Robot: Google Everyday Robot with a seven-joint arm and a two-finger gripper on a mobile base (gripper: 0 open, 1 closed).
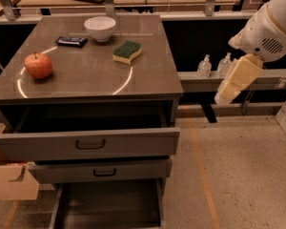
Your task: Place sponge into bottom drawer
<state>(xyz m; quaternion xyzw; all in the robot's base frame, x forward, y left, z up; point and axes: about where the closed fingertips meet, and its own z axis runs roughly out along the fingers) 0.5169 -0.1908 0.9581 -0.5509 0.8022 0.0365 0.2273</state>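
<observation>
The task is at its very start, by the look of things: the approach to the sponge [127, 51] has just begun. The sponge lies green side up on the tabletop [86, 78], toward the far right, near the white bowl [100, 28] and well apart from the red apple [38, 65] and the flat dark packet [71, 41].

The gripper [236, 80] hangs off to the right of the cabinet, out over the floor and angled down and leftward, well apart from the sponge and touching nothing. Whether it is spread or closed cannot be told from this view; nothing shows in its grasp.

The bottom drawer [109, 205] already stands pulled out at the near edge, its dark interior bare. The top drawer [90, 144] and middle drawer [102, 171] above it are also partly out.

The next move probably calls for swinging the arm left and far, over the tabletop, and coming down on the sponge. After that, the carry must clear the two projecting upper drawers to reach the lowest one.
</observation>
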